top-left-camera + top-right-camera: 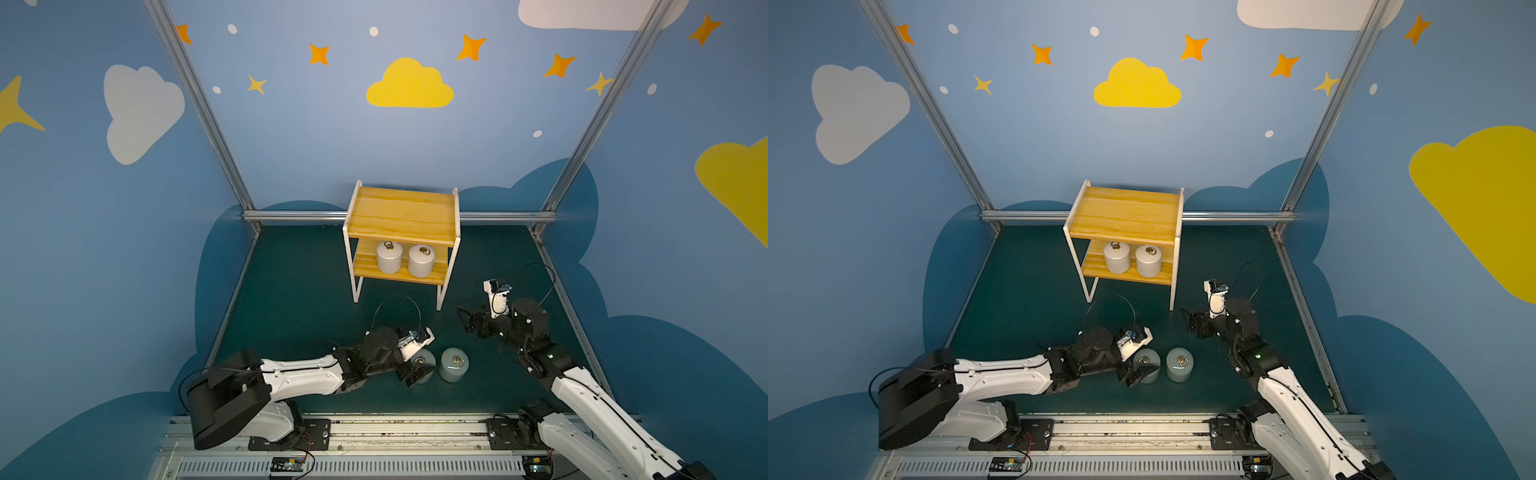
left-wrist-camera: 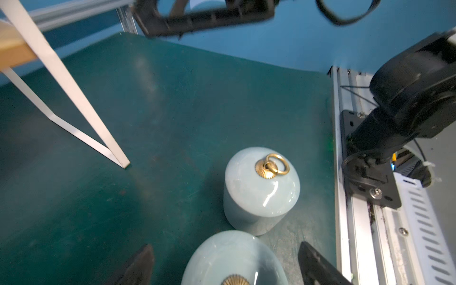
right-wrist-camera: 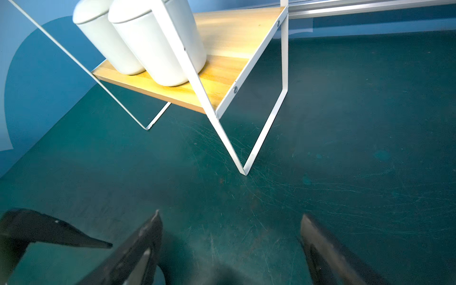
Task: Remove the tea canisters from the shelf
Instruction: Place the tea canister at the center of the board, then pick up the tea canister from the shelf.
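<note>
Dark green desk [image 1: 291, 299]: we found two off-white canisters [image 1: 389, 257] on the lower tier of the shelf [image 1: 402, 216], two grey-blue canisters [image 1: 454, 365] side by side on the desk in front. Left gripper [image 2: 225, 244] straddled one grey-blue canister, jaws spread; right gripper [image 3: 231, 213] hung spread, empty.

The shelf [image 1: 401, 216] stands at the back middle of the bench [image 1: 291, 291]; on its lower board the left shelf canister [image 1: 389, 257] sits just beside the right shelf canister [image 1: 421, 260]; in front of the shelf, on the bench, the left bench canister [image 1: 429, 358] stands between the spread jaws of the left end effector [image 1: 415, 365], with the right bench canister [image 1: 454, 365] just beside it on its right; the right end effector [image 1: 467, 320] is in front of and to the right of the shelf's front right leg.
</note>
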Controlling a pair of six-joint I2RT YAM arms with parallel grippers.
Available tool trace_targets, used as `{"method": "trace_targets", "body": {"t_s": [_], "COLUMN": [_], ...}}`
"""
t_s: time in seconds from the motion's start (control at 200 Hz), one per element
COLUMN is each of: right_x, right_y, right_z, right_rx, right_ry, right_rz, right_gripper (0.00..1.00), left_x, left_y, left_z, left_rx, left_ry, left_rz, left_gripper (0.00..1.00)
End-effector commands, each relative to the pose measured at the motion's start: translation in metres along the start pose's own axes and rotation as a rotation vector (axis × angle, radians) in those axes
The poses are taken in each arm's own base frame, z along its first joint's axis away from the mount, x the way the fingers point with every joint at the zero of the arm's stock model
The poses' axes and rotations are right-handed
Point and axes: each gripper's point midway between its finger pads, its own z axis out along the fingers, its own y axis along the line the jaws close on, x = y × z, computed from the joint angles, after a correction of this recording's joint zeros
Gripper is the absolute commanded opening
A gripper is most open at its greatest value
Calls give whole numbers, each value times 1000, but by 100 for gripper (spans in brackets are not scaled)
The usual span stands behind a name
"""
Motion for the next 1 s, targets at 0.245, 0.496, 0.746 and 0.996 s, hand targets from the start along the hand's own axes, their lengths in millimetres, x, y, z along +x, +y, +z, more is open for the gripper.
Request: {"method": "trace_targets", "body": {"t_s": [0.245, 0.496, 0.746, 0.996], "right_x": [10, 21, 13, 0], "right_y": [31, 69, 98, 110], "right_z": [-14, -10, 8, 20], "right_rx": [-87, -115, -128, -146], "right_ry": [54, 80, 53, 25], "right_rz": [-30, -97, -135, -127], "right_gripper": [89, 89, 89, 89], "left_x": [-20, -26, -41, -60], "left_y": [41, 102, 151, 188], "left_z": [-53, -92, -105, -96], "left_rx": [-230, -405, -504, -587], "left_ry": [18, -11, -45, -64], "left_rz": [-35, -149, -185, -178], "left_gripper": [94, 95, 96, 97]}}
